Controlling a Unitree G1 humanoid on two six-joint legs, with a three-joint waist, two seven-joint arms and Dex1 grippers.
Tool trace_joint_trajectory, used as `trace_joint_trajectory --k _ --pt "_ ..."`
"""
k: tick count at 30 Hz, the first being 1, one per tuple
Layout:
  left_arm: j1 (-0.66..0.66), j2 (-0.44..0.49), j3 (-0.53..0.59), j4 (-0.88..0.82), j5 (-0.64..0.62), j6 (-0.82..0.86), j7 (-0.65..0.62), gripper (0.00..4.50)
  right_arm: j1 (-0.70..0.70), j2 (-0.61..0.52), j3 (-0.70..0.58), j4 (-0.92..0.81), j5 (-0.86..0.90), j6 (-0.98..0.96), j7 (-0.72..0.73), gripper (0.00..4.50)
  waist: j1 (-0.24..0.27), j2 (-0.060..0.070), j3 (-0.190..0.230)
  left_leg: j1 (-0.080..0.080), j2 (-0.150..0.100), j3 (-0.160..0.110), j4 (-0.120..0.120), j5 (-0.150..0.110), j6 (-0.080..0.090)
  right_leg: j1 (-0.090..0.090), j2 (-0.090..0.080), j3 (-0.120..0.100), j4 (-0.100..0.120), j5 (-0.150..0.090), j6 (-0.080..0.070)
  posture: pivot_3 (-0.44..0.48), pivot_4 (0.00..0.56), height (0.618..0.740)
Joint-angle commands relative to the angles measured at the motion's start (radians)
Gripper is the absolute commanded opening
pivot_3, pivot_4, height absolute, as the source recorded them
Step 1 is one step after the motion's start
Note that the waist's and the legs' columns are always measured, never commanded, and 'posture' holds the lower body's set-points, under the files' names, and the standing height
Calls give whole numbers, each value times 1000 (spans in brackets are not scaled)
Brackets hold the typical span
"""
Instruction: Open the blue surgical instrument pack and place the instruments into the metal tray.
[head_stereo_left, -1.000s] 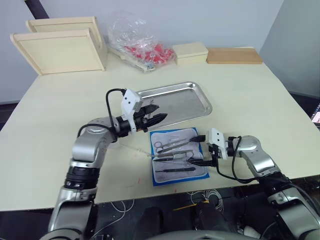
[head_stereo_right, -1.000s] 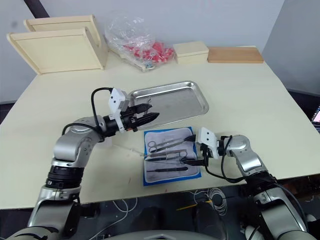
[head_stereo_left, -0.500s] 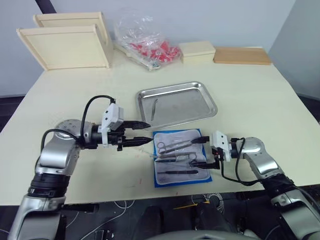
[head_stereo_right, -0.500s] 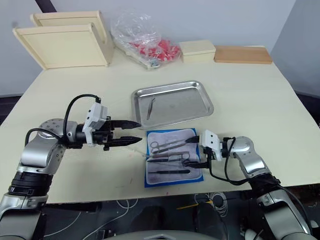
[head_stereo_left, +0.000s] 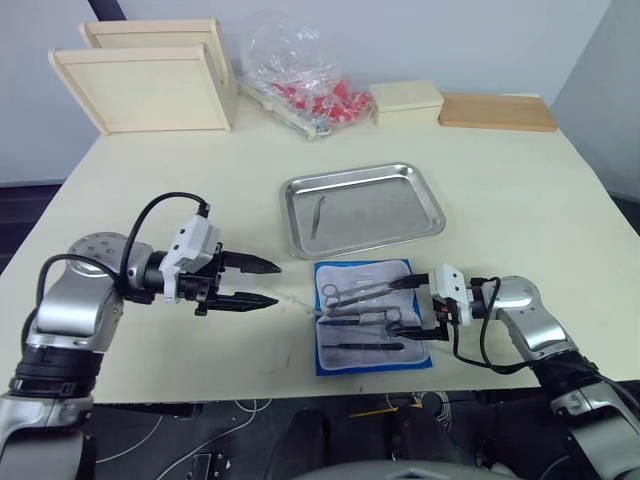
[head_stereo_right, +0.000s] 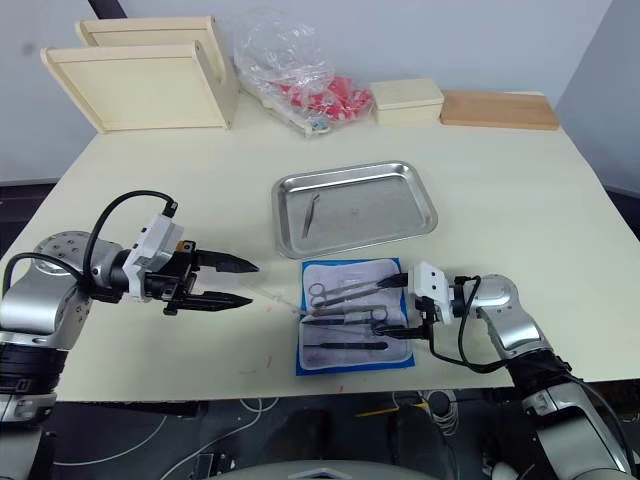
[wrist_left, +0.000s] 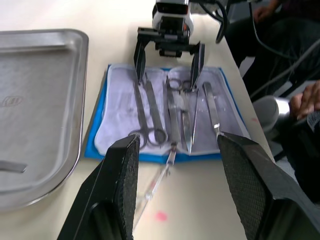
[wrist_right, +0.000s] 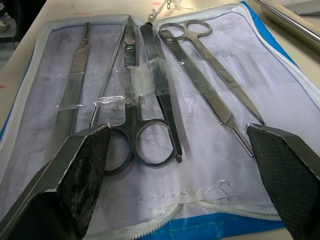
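The left gripper (head_stereo_left: 262, 283) hovers over bare table (head_stereo_left: 500, 190) to the left of the pack (head_stereo_left: 371, 330), well apart from it, its 2 fingers spread and holding nothing. The right gripper (head_stereo_left: 420, 307) sits at the pack's right edge, its 2 fingers also spread wide and holding nothing, their tips reaching over the lining; whether they touch it cannot be told.

The pack lies open and flat, a blue border around pale lining, near the table's front edge. Instruments (wrist_right: 150, 95) lie side by side on the lining: scissors with ring handles, another ringed tool, a flat handle and slim forceps. A clear strap crosses the middle ones. A thin clear item (wrist_left: 156, 181) lies on the table touching the pack's left edge, near a small red mark.

The tray (head_stereo_left: 425, 180) stands just behind the pack, apart from it, tilted slightly against the table's edge. 1 slim instrument (head_stereo_left: 317, 215) lies in the tray's left part.

Far behind the tray, at the table's back edge, are a clear bag (head_stereo_left: 300, 75) of red items, a pale wooden rack (head_stereo_left: 150, 85) to the left, a small pale box (head_stereo_left: 406, 101) and a flat brown board (head_stereo_left: 497, 111) to the right.
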Motion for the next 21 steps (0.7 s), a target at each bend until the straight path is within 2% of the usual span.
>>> trace_joint_trajectory --k 1,11,21 --pt "-2 30 12 -21 -43 -13 -59 2591 50 -38 33 81 -75 16 -5 4500 6 0 0 0 0 -1 0 0 0 0 0 -1 0 0 0 0 150 740" --pt "-1 70 -10 -22 -69 -23 -59 2591 49 -55 13 80 -53 -10 17 4500 14 3 2 -7 -3 -10 6 0 0 0 3 -15 0 0 0 0 150 740" --pt "-5 74 -26 -40 -77 -19 -59 2591 36 -57 1 108 -51 -73 44 4500 14 5 4 -8 -7 -12 6 0 0 0 2 -16 1 0 6 0 150 740"
